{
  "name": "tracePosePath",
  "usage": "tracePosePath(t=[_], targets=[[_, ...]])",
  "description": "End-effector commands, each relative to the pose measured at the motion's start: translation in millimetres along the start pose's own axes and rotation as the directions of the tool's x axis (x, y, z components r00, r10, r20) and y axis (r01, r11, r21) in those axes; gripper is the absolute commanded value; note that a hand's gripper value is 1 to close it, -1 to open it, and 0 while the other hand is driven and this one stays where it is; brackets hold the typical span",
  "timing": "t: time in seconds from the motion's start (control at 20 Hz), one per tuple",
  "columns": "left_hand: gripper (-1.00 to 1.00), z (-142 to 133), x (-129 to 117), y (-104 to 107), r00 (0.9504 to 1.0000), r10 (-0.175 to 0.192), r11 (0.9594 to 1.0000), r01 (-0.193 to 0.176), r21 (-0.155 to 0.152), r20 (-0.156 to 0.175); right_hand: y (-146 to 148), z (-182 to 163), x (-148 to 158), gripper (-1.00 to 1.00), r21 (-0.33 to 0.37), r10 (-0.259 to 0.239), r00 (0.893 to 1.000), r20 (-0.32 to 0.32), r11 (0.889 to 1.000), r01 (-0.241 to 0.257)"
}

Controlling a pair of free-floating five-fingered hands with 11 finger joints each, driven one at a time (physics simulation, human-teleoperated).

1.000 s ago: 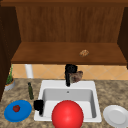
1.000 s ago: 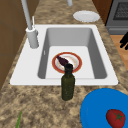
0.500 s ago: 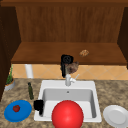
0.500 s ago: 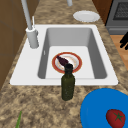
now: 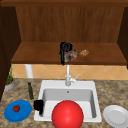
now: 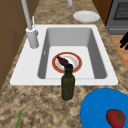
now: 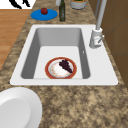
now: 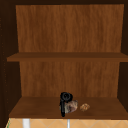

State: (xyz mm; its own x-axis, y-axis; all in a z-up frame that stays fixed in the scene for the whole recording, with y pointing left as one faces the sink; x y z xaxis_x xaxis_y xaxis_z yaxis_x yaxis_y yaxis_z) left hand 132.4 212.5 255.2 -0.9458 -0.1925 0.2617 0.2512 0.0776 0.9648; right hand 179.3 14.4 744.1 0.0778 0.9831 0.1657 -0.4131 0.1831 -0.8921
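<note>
Up on the lowest cabinet shelf (image 8: 30,107), the right hand (image 8: 64,100) has its fingers curled around a brownish lump (image 8: 72,106), with a smaller brown lump (image 8: 84,107) just to its right. Both sit near the shelf's near edge, so a loose hold could plausibly let the lump roll off toward the faucet (image 5: 67,75) and sink (image 5: 50,85) below. The left hand (image 5: 38,105) hangs out in front of the counter, fingers bent, holding nothing, well away from the dark bottle (image 5: 30,91).
</note>
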Motion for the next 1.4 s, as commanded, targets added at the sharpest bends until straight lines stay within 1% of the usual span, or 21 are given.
tracePosePath(t=[0.0, 0.15, 0.25, 0.3, 0.4, 0.5, 0.65, 0.75, 0.9, 0.95, 1.0, 1.1, 1.15, 1.25, 1.35], targets=[[0.00, 0.0, 0.0, 0.0, 1.0000, 0.000, 1.0000, 0.000, 0.000, 0.000, -25.1, -22.3, 4.7, 1.00, -0.032, -0.010, 1.000, 0.008, 0.999, 0.010], [0.00, 0.0, 0.0, 0.0, 1.0000, 0.000, 1.0000, 0.000, 0.000, 0.000, -34.5, -44.4, 11.5, 1.00, -0.051, -0.004, 1.000, 0.009, 0.999, 0.005], [0.00, 0.0, 0.0, 0.0, 1.0000, 0.000, 1.0000, 0.000, 0.000, 0.000, -40.6, -60.2, 12.1, 1.00, -0.053, -0.016, 1.000, 0.015, 0.998, 0.017], [0.00, 0.0, 0.0, 0.0, 1.0000, 0.000, 1.0000, 0.000, 0.000, 0.000, -44.3, -68.1, 10.8, 1.00, -0.043, -0.037, 0.999, 0.027, 0.998, 0.038], [0.00, 0.0, 0.0, 0.0, 1.0000, 0.000, 1.0000, 0.000, 0.000, 0.000, -48.7, -84.7, 13.1, 1.00, -0.040, -0.045, 0.999, 0.031, 0.998, 0.046], [0.00, 0.0, 0.0, 0.0, 1.0000, 0.000, 1.0000, 0.000, 0.000, 0.000, -49.0, -102.7, 17.4, 1.00, -0.032, -0.043, 0.999, 0.027, 0.999, 0.044], [0.00, 0.0, 0.0, 0.0, 1.0000, 0.000, 1.0000, 0.000, 0.000, 0.000, -55.0, -127.7, 19.6, 1.00, -0.032, -0.053, 0.998, 0.034, 0.998, 0.054], [0.00, 0.0, 0.0, 0.0, 1.0000, 0.000, 1.0000, 0.000, 0.000, 0.000, -56.1, -145.2, 21.0, 1.00, -0.036, -0.046, 0.998, 0.030, 0.998, 0.047], [0.00, 0.0, 0.0, 0.0, 1.0000, 0.000, 1.0000, 0.000, 0.000, 0.000, -45.1, -177.6, 22.3, 1.00, -0.038, -0.013, 1.000, 0.022, 0.999, 0.014], [0.00, 0.0, 0.0, 0.0, 1.0000, 0.000, 1.0000, 0.000, 0.000, 0.000, -39.5, -189.9, 19.7, 1.00, -0.041, 0.012, 1.000, 0.028, 0.999, -0.011], [0.00, 0.0, 0.0, 0.0, 1.0000, 0.000, 1.0000, 0.000, 0.000, 0.000, -34.6, -200.2, 19.8, 1.00, -0.039, 0.025, 0.999, 0.031, 0.999, -0.023], [0.00, 0.0, 0.0, 0.0, 1.0000, 0.000, 1.0000, 0.000, 0.000, 0.000, -28.0, -222.0, 20.8, 1.00, -0.041, 0.031, 0.999, 0.031, 0.999, -0.030], [0.00, 0.0, 0.0, 0.0, 1.0000, 0.000, 1.0000, 0.000, 0.000, 0.000, -24.3, -232.6, 18.8, 1.00, -0.041, 0.022, 0.999, 0.032, 0.999, -0.020], [0.00, 0.0, 0.0, 0.0, 1.0000, 0.000, 1.0000, 0.000, 0.000, 0.000, -15.9, -253.9, 18.7, 1.00, -0.041, 0.026, 0.999, 0.035, 0.999, -0.025], [0.00, 0.0, 0.0, 0.0, 1.0000, 0.000, 1.0000, 0.000, 0.000, 0.000, -11.0, -275.1, 19.8, 1.00, -0.041, 0.018, 0.999, 0.031, 0.999, -0.017]])
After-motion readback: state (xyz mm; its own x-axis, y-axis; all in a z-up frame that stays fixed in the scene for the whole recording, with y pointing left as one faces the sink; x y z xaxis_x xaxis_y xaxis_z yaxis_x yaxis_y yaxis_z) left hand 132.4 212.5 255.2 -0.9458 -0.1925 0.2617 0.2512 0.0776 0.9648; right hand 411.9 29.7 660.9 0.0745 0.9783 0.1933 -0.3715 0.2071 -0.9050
